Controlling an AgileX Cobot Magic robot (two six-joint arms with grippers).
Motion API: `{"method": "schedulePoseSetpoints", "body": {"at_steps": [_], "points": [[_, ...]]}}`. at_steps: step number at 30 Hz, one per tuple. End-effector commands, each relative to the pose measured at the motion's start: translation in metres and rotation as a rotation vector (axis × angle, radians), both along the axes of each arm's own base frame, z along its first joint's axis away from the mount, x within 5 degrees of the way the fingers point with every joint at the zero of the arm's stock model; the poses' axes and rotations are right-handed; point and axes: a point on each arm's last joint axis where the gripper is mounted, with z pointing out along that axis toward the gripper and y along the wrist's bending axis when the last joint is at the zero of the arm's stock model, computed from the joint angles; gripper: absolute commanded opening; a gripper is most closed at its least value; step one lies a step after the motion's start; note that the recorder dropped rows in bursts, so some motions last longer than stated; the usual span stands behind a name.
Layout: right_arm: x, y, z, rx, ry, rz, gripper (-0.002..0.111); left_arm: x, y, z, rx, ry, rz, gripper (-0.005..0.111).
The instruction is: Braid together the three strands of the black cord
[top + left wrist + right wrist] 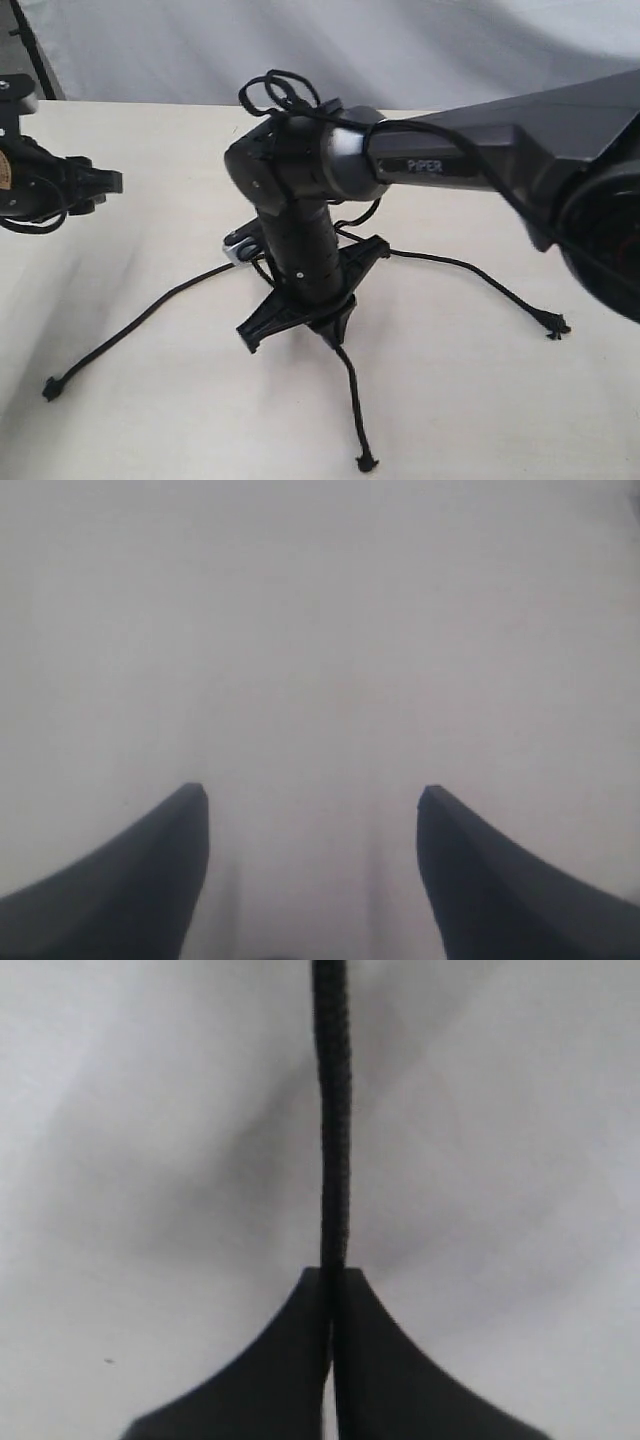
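Item: black cord, on table.
- Ext. view: three strands fan out from under my R arm, knotted ends well apart; grey band just beside arm.
- R wrist view only: my R gripper pinched tight on a strand; can't tell which.
- L gripper: jaws wide apart, holding nothing.

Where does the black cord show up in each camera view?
Exterior view: black cord fans out in three beneath the right gripper, centre.
Left wrist view: not in it.
Right wrist view: one strand runs away from the shut jaws.
Shared landmark: the right gripper, in both of those.
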Motion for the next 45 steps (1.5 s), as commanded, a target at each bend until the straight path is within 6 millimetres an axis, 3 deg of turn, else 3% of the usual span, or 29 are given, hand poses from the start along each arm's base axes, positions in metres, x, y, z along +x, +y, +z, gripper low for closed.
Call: {"method": "schedulePoseSetpoints", "body": {"at_steps": [1,14,17,20,25,29,40,45], "points": [[0.009,-0.025,0.017,-0.012,-0.03,-0.031,0.0,-0.005,-0.02,-0.001,0.063,0.029,-0.106,0.058],[0.036,-0.072,0.027,-0.002,-0.042,-0.108,0.0,-0.021,-0.083,-0.009,0.158,0.081,-0.371,0.058],[0.036,-0.074,0.027,0.001,-0.037,-0.099,0.0,-0.019,-0.095,-0.024,0.146,0.101,-0.421,0.058],[0.036,-0.074,0.027,0.002,-0.036,-0.095,0.0,-0.015,-0.11,-0.052,0.138,0.118,-0.52,0.058],[0.035,-0.073,0.027,0.017,-0.027,-0.106,0.0,-0.016,-0.108,-0.064,0.187,0.177,-0.537,0.058],[0.031,-0.065,0.026,0.095,0.028,-0.097,0.0,-0.019,-0.093,-0.063,0.29,0.381,-0.405,0.058],[0.023,-0.062,0.016,0.105,0.039,-0.164,0.0,-0.025,-0.102,-0.066,0.219,0.425,-0.516,0.058],[0.018,-0.065,0.01,0.079,0.055,-0.174,0.0,-0.022,-0.103,-0.072,0.222,0.449,-0.516,0.045]]}}
